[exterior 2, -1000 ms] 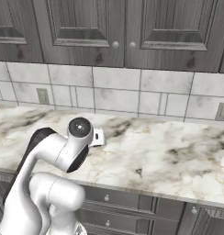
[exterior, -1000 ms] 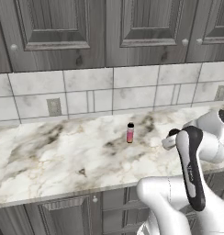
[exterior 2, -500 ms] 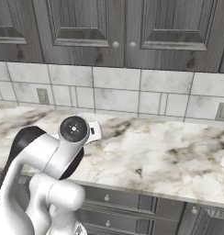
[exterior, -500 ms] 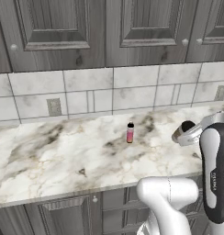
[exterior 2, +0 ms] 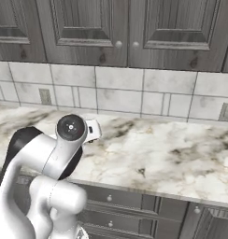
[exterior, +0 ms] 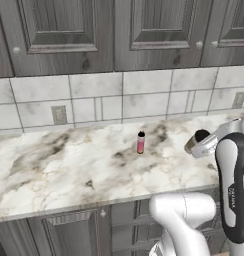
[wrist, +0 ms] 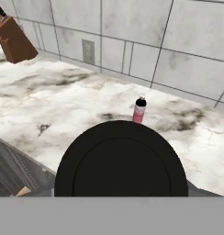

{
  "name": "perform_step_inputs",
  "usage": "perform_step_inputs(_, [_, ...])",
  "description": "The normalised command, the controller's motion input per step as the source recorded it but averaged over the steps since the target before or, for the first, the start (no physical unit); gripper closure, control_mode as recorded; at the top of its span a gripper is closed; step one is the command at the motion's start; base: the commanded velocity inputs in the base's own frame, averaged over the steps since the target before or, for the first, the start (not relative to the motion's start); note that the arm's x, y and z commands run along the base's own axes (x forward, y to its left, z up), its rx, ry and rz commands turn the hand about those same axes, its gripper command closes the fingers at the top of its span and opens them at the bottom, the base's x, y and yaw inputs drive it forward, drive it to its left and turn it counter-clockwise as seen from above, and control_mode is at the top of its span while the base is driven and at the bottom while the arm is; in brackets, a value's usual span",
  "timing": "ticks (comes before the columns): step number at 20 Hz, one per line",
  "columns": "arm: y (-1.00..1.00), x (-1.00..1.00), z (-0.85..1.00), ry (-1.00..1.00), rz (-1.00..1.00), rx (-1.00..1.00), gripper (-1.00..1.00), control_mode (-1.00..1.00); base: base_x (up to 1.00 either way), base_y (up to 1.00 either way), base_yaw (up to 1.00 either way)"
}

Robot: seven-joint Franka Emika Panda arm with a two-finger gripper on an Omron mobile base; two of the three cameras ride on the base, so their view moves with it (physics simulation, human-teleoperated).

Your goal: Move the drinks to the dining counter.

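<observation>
Two drinks in frame. The pink bottle [exterior: 140,142] stands upright on the marble table [exterior: 54,170], about mid-depth, closer to the tiled wall [exterior: 144,100] than to the front edge. Nothing touches it. In the hand view it stands straight, just beyond the black lid [wrist: 120,160].

The coffee cup [exterior: 195,142] is well to the right of the bottle. It is tipped on its side at the end of the robot's white hand [exterior: 212,143], lid pointing up and to the right, and it is clear of the table top. In the hand view its lid is seen face-on, very close to the lens.

The fingers are hidden behind the cup, so the gap between them cannot be read directly. Since the cup hangs at the hand off the surface, they are noted as gripping it.

Surroundings:
- A wall outlet [exterior: 59,114] sits in the tiles, far left of the bottle.
- Grey panelled cupboards [exterior: 74,30] hang above.
- A brown block [wrist: 13,39] stands on the table at the far left, against the wall.
</observation>
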Motion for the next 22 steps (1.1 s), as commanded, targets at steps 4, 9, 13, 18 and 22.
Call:
perform_step_inputs(4, [0.00, 0.00, 0.00, 0.00, 0.00, 0.00, 1.00, 1.00, -0.98, 0.00, 0.05])
perform_step_inputs(9, [0.00, 0.00, 0.00, 0.00, 0.00, 0.00, 1.00, 1.00, -0.90, 0.00, 0.05])
perform_step_inputs(13, [0.00, 0.00, 0.00, 0.00, 0.00, 0.00, 1.00, 1.00, -0.57, 0.00, 0.00])
perform_step_inputs(18, [0.00, 0.00, 0.00, 0.00, 0.00, 0.00, 1.00, 1.00, -0.21, 0.00, -0.10])
perform_step_inputs(22, [0.00, 0.00, 0.00, 0.00, 0.00, 0.00, 1.00, 1.00, -0.03, -0.02, -0.30])
